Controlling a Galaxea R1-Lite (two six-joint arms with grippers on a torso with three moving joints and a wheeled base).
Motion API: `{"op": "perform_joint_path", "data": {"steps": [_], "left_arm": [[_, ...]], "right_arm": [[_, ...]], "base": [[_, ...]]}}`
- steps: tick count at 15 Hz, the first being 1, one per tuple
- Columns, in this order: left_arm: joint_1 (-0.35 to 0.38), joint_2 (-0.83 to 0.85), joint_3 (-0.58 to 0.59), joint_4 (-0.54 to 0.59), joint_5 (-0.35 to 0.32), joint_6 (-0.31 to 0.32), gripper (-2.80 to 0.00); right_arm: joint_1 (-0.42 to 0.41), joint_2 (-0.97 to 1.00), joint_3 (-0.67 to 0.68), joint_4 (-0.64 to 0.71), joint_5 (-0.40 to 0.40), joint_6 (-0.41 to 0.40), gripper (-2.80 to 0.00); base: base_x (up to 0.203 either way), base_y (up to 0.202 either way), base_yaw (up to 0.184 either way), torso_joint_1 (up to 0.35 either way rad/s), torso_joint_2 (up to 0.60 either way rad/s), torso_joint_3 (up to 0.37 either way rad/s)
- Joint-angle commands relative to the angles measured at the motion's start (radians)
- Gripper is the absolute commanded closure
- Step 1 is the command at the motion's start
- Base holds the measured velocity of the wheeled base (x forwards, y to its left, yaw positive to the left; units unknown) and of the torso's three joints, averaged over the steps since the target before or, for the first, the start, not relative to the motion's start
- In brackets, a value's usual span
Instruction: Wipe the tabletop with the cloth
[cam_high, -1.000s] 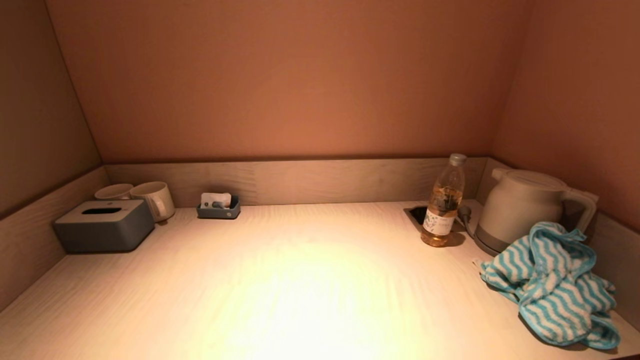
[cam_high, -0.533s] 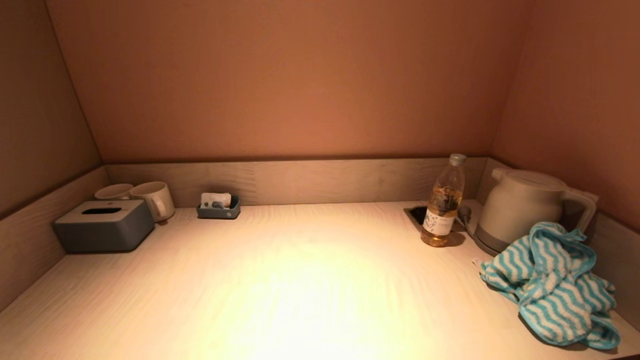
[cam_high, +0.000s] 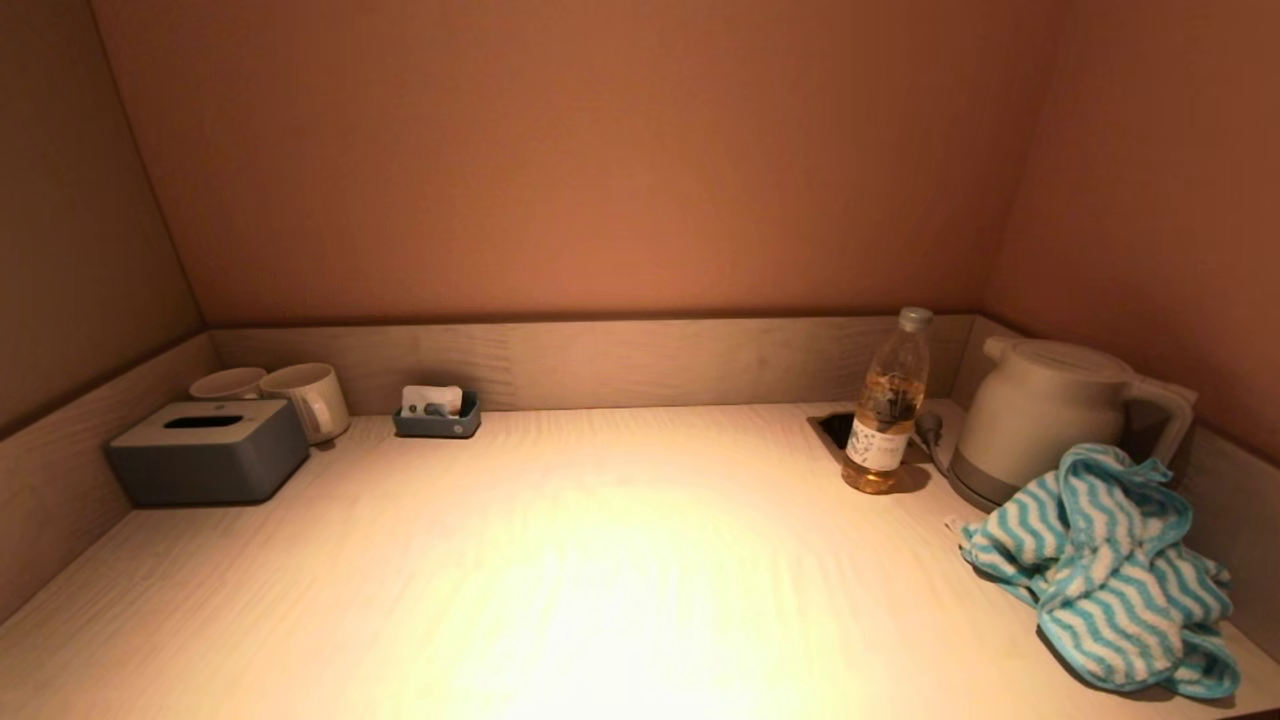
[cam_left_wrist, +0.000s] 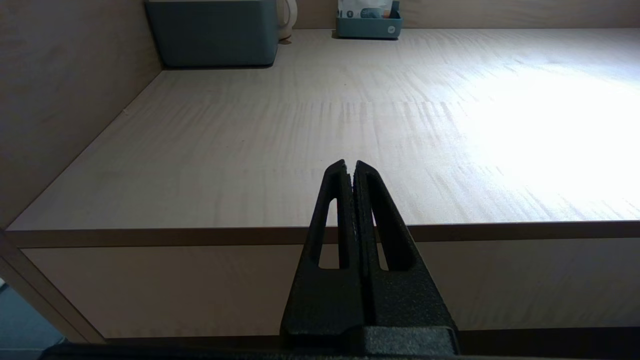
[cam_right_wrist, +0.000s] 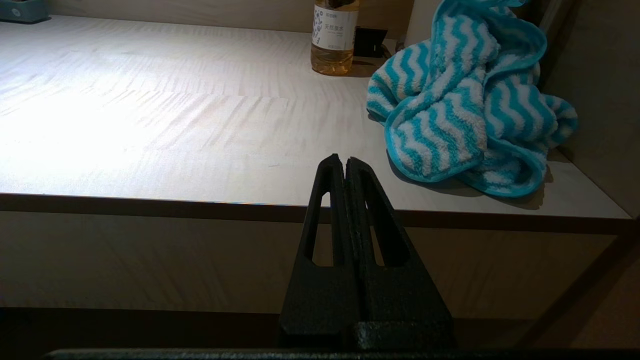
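A crumpled blue-and-white striped cloth (cam_high: 1105, 570) lies on the light wooden tabletop (cam_high: 600, 560) at the front right, by the right wall. It also shows in the right wrist view (cam_right_wrist: 465, 105). My right gripper (cam_right_wrist: 346, 161) is shut and empty, held off the table's front edge, short of the cloth. My left gripper (cam_left_wrist: 350, 165) is shut and empty, held off the front edge on the left side. Neither arm shows in the head view.
A white kettle (cam_high: 1050, 415) stands behind the cloth, with a bottle of amber liquid (cam_high: 888, 405) and a recessed socket beside it. At the back left are a grey tissue box (cam_high: 208, 450), two white mugs (cam_high: 305, 398) and a small grey tray (cam_high: 437, 413). Walls enclose three sides.
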Motion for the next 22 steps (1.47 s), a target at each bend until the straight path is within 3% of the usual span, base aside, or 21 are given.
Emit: {"op": "perform_joint_path", "data": {"steps": [1, 22], "left_arm": [[0.0, 0.0, 0.0, 0.0, 0.0, -0.001, 0.0], [0.0, 0.0, 0.0, 0.0, 0.0, -0.001, 0.0]], "right_arm": [[-0.001, 0.0, 0.0, 0.0, 0.0, -0.001, 0.0], [0.0, 0.0, 0.0, 0.0, 0.0, -0.001, 0.0]], "base": [[0.0, 0.0, 0.0, 0.0, 0.0, 0.0], [0.0, 0.0, 0.0, 0.0, 0.0, 0.0]]}}
